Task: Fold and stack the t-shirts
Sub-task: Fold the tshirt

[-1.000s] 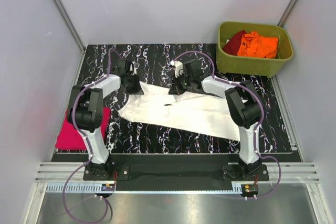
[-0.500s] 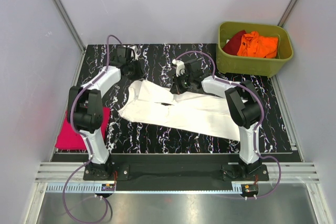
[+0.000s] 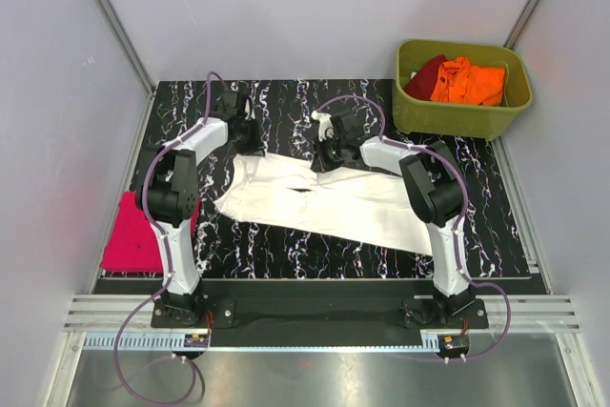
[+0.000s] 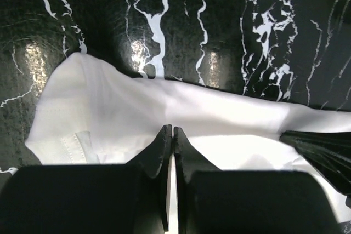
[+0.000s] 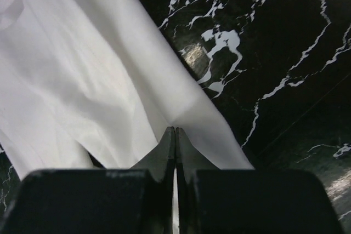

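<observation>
**Both hands pinched on the white shirt's far edge**

Pale grey walls (image 3: 315, 7) closed in a black tabletop (image 3: 286, 245) veined with white; a white t-shirt (image 3: 334, 202) lay spread across its middle, running from the far-left part down toward the near-right corner, wrinkled and not flat.

The left hand (image 3: 250, 140) sat low over the shirt's far-left corner; in the left wrist view its fingers (image 4: 159, 149) were pressed together with only a thin strip of white cloth between them, so it gripped the shirt there; the cloth fanned out beyond the tips onto the dark surface.

The right hand (image 3: 322, 161) was down at the shirt's far edge, near the middle of the tabletop; in the right wrist view its fingers (image 5: 186, 152) were likewise closed tight, the white cloth drawn up in a tented ridge to the tips, so it too had hold of the shirt.

A pink t-shirt (image 3: 129, 235) lay at the tabletop's left edge, near the near-left corner, partly hidden behind the left arm; I could not tell how neatly it was folded.

An olive-green tub (image 3: 457, 119) stood at the far-right corner; an orange t-shirt (image 3: 469, 81) and a dark red t-shirt (image 3: 426, 73) lay bunched inside it, the dark red one on the left.
</observation>
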Tool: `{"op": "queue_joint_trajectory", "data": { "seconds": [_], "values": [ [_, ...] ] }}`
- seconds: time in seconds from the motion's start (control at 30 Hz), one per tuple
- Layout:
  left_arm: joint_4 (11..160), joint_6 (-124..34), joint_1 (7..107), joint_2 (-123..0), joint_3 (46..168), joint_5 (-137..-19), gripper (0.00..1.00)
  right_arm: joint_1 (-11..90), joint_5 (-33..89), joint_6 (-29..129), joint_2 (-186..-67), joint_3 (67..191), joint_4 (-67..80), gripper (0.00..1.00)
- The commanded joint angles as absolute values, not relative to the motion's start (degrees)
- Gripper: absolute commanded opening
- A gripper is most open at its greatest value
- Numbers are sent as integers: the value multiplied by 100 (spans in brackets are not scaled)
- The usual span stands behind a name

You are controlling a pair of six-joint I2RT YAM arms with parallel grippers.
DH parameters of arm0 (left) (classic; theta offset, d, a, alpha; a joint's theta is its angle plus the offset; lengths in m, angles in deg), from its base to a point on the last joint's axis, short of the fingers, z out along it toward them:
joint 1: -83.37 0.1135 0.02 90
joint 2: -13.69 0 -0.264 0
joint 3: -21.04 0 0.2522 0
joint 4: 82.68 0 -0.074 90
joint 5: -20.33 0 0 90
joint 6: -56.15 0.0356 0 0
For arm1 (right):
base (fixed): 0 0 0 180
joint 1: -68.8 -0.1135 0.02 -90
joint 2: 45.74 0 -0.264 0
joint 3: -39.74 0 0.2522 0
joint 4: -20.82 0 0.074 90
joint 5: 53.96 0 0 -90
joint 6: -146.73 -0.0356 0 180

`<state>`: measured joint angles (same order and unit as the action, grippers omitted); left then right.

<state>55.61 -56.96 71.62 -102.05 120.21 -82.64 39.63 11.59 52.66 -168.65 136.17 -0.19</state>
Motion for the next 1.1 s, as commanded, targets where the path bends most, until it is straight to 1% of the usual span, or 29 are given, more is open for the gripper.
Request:
{"op": "queue_joint_trajectory", "data": {
  "seconds": [0.0, 0.03, 0.07, 0.1, 0.17, 0.2, 0.23, 0.27, 0.3, 0.33, 0.4, 0.43, 0.5, 0.53, 0.57, 0.67, 0.77, 0.87, 0.9, 0.97, 1.0, 1.07],
  "values": [
    [5491, -5661, 7142, -10276, 12427, -7855, 9, 3997, 1564, 5427, -17036, 14191, -242, 0],
    [5456, -5652, 7142, -10320, 12506, -7820, 13, 3997, 1591, 5453, -17123, 14279, -304, 0],
    [5386, -5678, 7142, -10338, 12541, -7698, 15, 3997, 1670, 5462, -17159, 14410, -366, 0],
    [5341, -5670, 7142, -10347, 12585, -7670, 23, 3989, 1705, 5445, -17168, 14455, -479, 3],
    [5061, -5617, 7115, -10286, 12805, -7365, 34, 3989, 1802, 5436, -17090, 14508, -655, 21],
    [4912, -5600, 7098, -10225, 12884, -7249, 47, 3971, 1854, 5436, -16898, 14491, -787, 29],
    [4693, -5565, 7063, -10015, 12954, -7178, 51, 3971, 2046, 5427, -16765, 14395, -849, 51],
    [4586, -5573, 7045, -9865, 12946, -6978, 56, 3971, 2144, 5436, -16625, 14351, -945, 56],
    [4472, -5617, 7019, -9698, 12894, -6976, 60, 3971, 2206, 5480, -16310, 14289, -1173, 59],
    [4288, -5687, 6966, -9322, 12728, -6819, 64, 3971, 2407, 5541, -16124, 14236, -1297, 62],
    [4050, -6204, 6887, -8925, 12499, -6590, 68, 3971, 2662, 5559, -15537, 14008, -1621, 86],
    [3953, -6432, 6800, -8514, 12124, -6589, 69, 3980, 2968, 5533, -15342, 13929, -1745, 100],
    [3970, -7310, 6668, -7925, 11639, -6615, 70, 3971, 3330, 5410, -14834, 13735, -2165, 100],
    [4109, -7609, 6641, -7765, 11175, -6685, 70, 3980, 3575, 5349, -14691, 13683, -2299, 100],
    [4180, -8187, 6623, -7632, 10971, -6746, 70, 3971, 3725, 5322, -14551, 13560, -2430, 100],
    [4269, -8875, 6562, -7490, 10679, -6720, 70, 3971, 4034, 5068, -14005, 13314, -2756, 100],
    [4049, -9359, 6518, -7815, 10950, -6721, 71, 4006, 4298, 4514, -13653, 13278, -3132, 100],
    [3821, -9913, 6360, -8193, 11214, -6415, 72, 4006, 3842, 4654, -13390, 13111, -3433, 99],
    [3760, -10063, 6272, -8368, 11284, -6265, 72, 4015, 3798, 4654, -13241, 13050, -3495, 97],
    [3426, -10623, 6236, -8605, 11591, -6045, 73, 4015, 3771, 4531, -13100, 12865, -3644, 95],
    [3260, -10836, 6219, -8955, 11906, -6009, 75, 4015, 3754, 4487, -12916, 12769, -3645, 95],
    [2478, -11345, 6210, -9378, 12355, -5887, 78, 4015, 3648, 4382, -12713, 12463, -3619, 95]
  ]
}}
